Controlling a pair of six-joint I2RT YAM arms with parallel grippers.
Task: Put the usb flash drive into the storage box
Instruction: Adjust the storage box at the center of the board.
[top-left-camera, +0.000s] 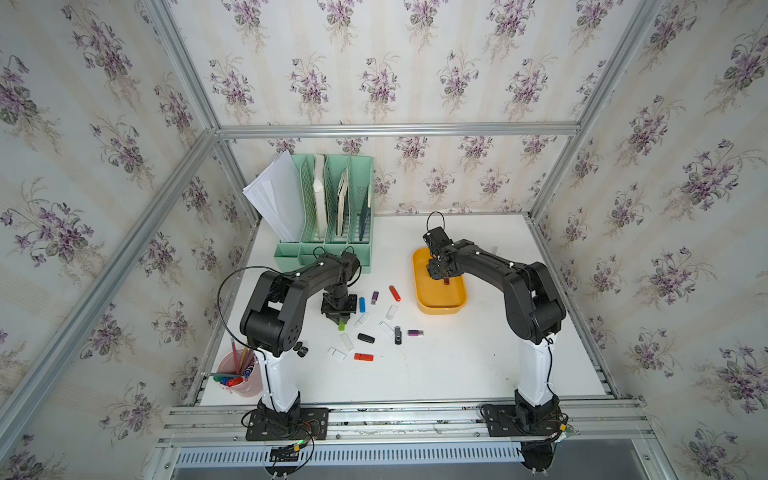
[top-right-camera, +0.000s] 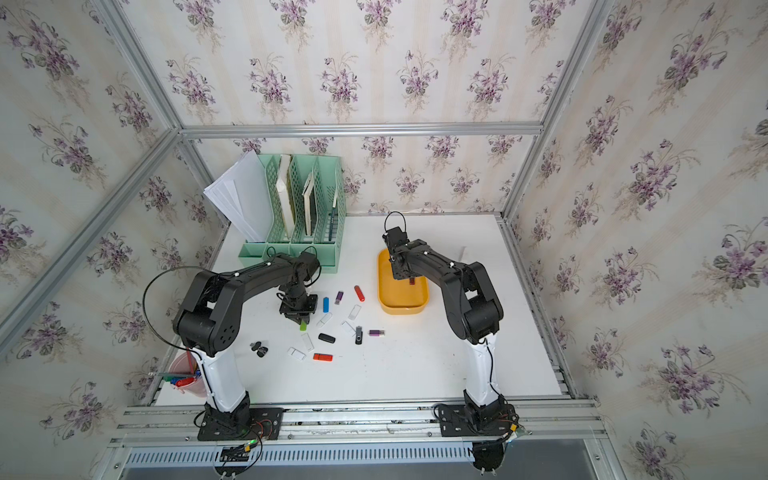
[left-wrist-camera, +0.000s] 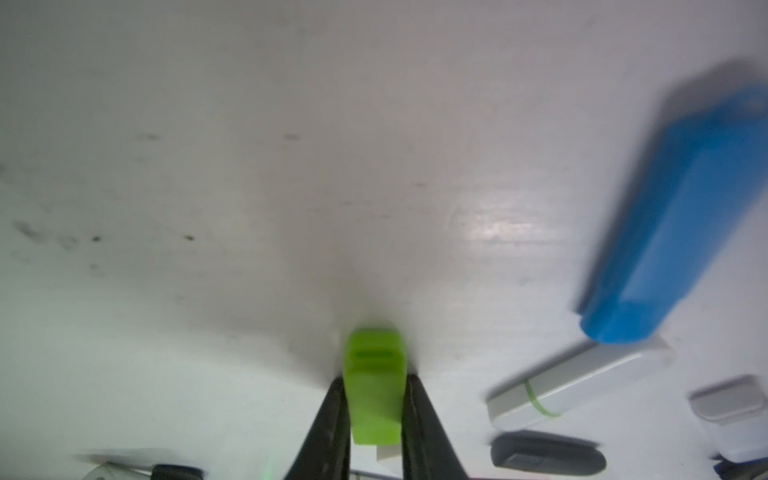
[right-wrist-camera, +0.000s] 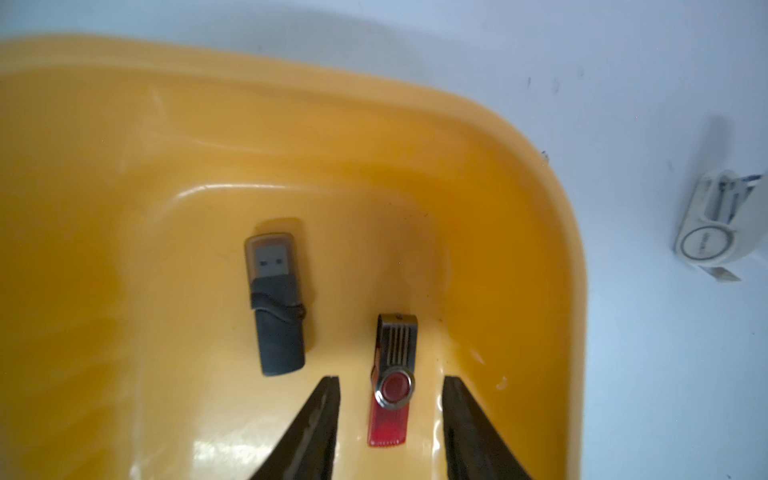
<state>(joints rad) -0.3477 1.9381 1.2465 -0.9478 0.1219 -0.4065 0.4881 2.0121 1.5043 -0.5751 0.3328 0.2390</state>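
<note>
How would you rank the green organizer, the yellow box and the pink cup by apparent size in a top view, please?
Largest to smallest:
1. organizer
2. box
3. cup
No two look alike. The cup stands nearer the camera, yet still looks smallest.

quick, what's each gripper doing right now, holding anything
left gripper: closed on the green flash drive.
right gripper: open, holding nothing; the red swivel flash drive is loose between its jaws, inside the storage box.

Violet-sprigged wallpaper (top-left-camera: 374, 62) and bare aluminium rails (top-left-camera: 395, 129) enclose an evenly lit white tabletop (top-left-camera: 457, 365).
</note>
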